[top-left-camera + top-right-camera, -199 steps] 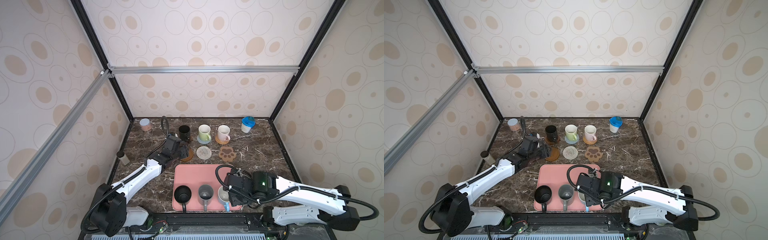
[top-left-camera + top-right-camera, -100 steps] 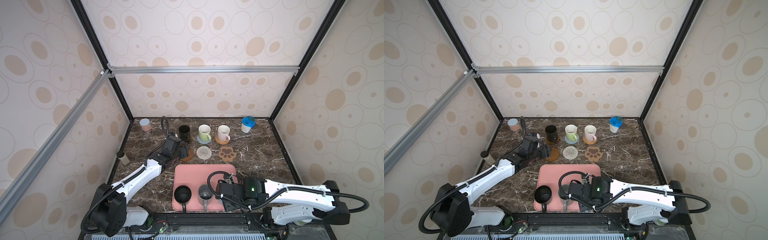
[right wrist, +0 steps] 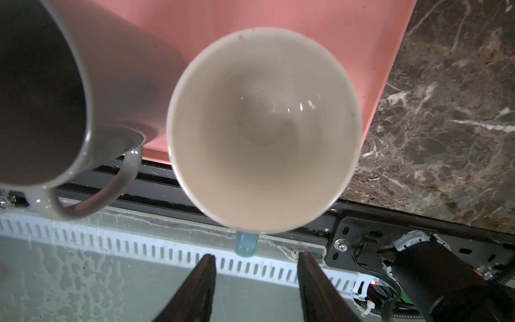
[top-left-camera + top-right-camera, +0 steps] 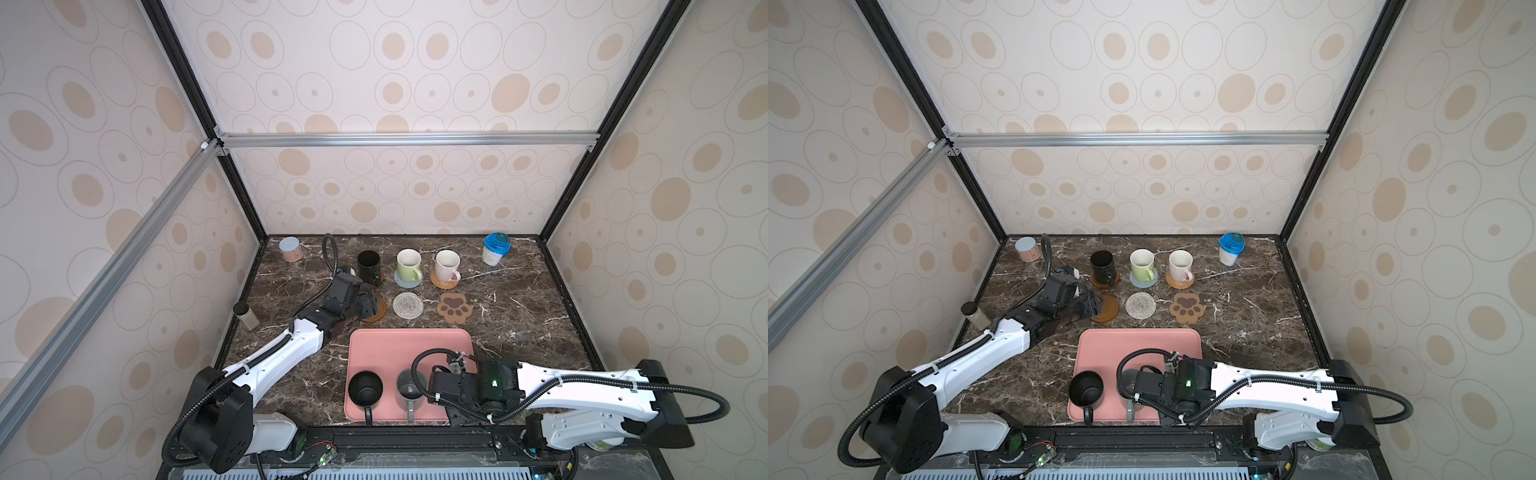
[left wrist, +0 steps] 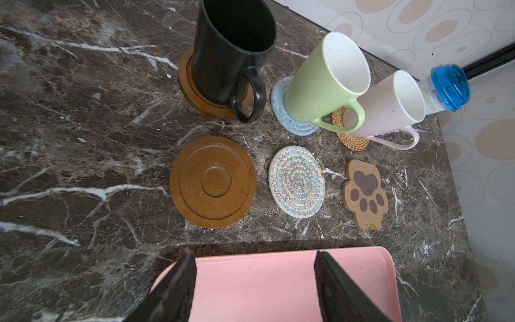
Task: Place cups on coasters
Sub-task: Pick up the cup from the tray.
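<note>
Cups (image 4: 1142,264) half done: far black cup (image 4: 369,264), green cup (image 4: 408,264), pink cup (image 4: 446,264) sit on coasters (image 5: 278,111); near black cup (image 4: 365,388), grey cup (image 4: 409,388) and, apparently, blue cup (image 3: 262,125) wait on the tray (image 4: 407,349). Left gripper (image 5: 252,252) and right gripper (image 3: 256,255) gape empty.

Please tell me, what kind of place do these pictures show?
Most likely a robot test booth, not a home: patterned wall panels in an aluminium frame enclose a marble-look tabletop, two white robot arms are mounted at its front edge, and mugs and coasters are set out in rows.
</note>
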### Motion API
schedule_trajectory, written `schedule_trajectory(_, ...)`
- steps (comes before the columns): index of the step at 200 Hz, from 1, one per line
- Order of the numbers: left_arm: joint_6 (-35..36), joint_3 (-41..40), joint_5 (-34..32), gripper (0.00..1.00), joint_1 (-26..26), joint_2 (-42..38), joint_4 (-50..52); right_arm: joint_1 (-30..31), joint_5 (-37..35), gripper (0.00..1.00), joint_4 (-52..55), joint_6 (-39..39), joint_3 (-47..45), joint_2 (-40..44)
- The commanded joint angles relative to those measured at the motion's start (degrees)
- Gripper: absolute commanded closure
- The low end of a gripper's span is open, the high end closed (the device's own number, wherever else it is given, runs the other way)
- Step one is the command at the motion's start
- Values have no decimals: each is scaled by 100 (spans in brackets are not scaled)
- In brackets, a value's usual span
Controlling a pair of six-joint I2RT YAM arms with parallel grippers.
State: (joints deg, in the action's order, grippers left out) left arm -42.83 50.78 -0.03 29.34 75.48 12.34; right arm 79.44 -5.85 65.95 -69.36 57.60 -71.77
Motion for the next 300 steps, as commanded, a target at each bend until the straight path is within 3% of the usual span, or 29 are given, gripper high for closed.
schedule_trajectory(1, -112, -16, -23, 32, 19, -106, -26, 38, -72, 49, 41, -51, -55, -115)
schedule_trajectory(126, -138, -33, -24, 31, 14, -119, 15, 35, -748, 55, -29, -61, -207, -458)
schedule_trajectory(300, -182, -51, -129, 31, 13, -222, 153, -841, -1147, 70, -987, 1311, -417, -832)
